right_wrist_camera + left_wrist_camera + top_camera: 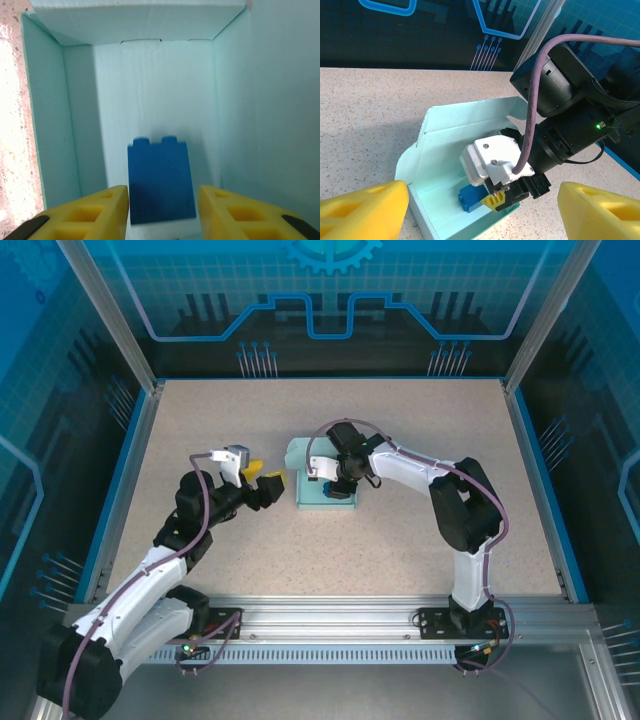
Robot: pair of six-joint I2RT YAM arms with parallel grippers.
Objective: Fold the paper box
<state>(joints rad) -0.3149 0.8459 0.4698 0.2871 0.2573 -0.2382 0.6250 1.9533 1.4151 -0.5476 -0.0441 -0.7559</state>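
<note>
1. The table (400, 540) is a speckled beige board lying under both my hands, with blue panels (320, 300) standing round it beyond my reach.
2. My right arm (465, 510) bends in from the right. Its black wrist and white camera block sit over the box's right half and hide that part from above.
3. My left arm (150, 580) reaches up from the left and stops just short of the box.
4. The box (300, 465) is pale sky-blue card. It sits open-topped directly under my right hand, just to the right of my left hand's fingertips. Its walls stand up on either side of my right fingers, and a lid flap stands up on the far side.
5. My left hand (265, 478) is spread wide with nothing between the yellow fingers. It points at the box's left wall and is close to it, not touching.
6. My right hand (164, 200) is down inside the box, fingers parted.
7. A dark blue brick (161, 182) lies on the box floor between my right fingers. There is a sliver of gap on the right finger's side. On the left side I cannot tell whether finger and brick touch.
</note>
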